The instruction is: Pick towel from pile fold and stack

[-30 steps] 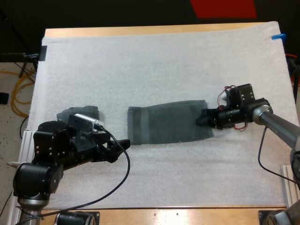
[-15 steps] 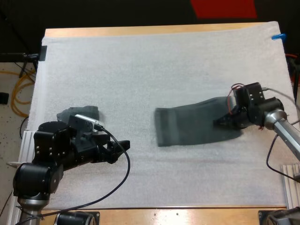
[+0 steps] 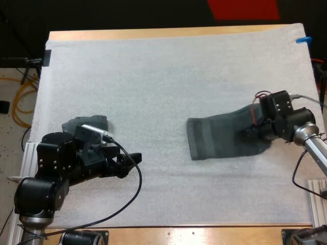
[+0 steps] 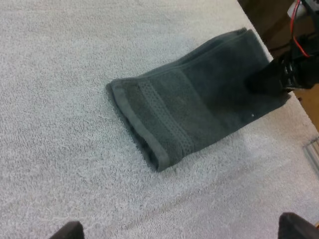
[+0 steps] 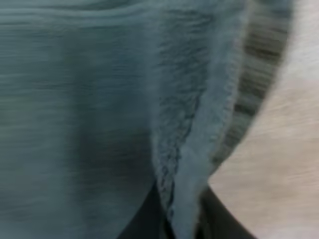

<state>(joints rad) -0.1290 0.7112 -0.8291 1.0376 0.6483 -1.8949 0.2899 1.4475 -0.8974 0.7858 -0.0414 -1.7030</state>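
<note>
High view: towel (image 3: 219,135) lies flat on mat (image 3: 153,76), right of centre, folded into a dark grey-green strip. Its banded hem end points toward the left arm; its other end rises slightly at R gripper (image 3: 247,133).

R gripper: closed on towel's right end. R wrist view confirms this: a ridge of towel (image 5: 99,99) is pinched between the two black fingers (image 5: 142,221), with cloth pressed from both sides. Bare mat shows just beside the ridge.

L wrist view: we see towel (image 4: 199,109) with the hem band and stitched stripe toward the camera. The far end is under R gripper (image 4: 271,79), near the mat edge.

L gripper (image 3: 134,159): high over mat, front left, well apart from towel. Fingers (image 4: 67,231) stand wide apart with nothing between them, only bare mat.

Crumpled towel (image 3: 84,123): small heap on mat just beyond the left arm, partly hidden by it.

Mat covers table (image 3: 153,33); a wood strip shows along the far side.
</note>
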